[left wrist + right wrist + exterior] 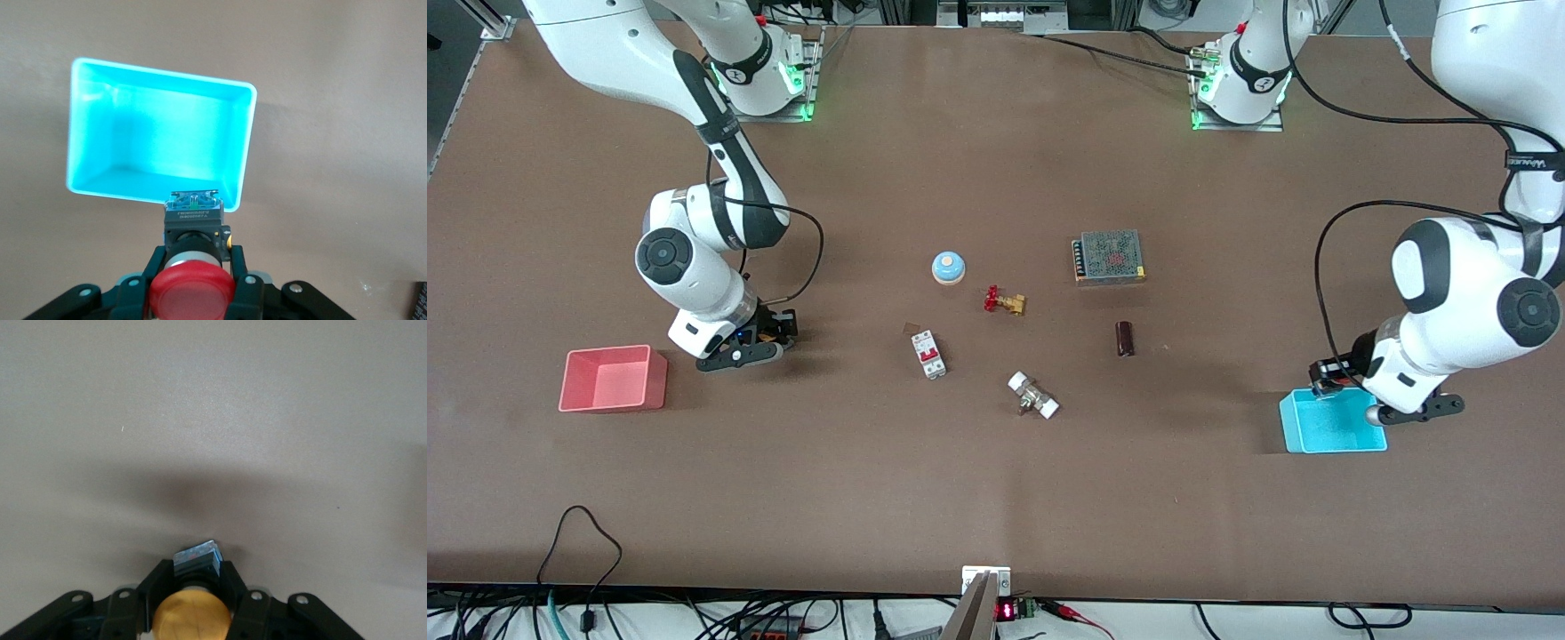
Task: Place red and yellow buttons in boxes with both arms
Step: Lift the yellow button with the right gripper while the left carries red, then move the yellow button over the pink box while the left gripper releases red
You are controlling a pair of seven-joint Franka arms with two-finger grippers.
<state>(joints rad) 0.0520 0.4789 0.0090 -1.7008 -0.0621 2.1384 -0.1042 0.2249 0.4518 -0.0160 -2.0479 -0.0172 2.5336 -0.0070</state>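
The left gripper [192, 283] hangs over the cyan plastic bin [233, 143], clamped on the red mushroom-capped push-button [191, 290]. The right gripper [192, 603], beside the pink plastic bin [612, 379], pinches the orange-yellow push-button [191, 615]. Both look light, rigid, slick-capped; the black body seems the safest hold.

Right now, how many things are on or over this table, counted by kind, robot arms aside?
Push-buttons, each held in a gripper: 2, red button and yellow button
Boxes: 2, pink box and cyan box
Other parts lying loose between them: 6
Total: 10
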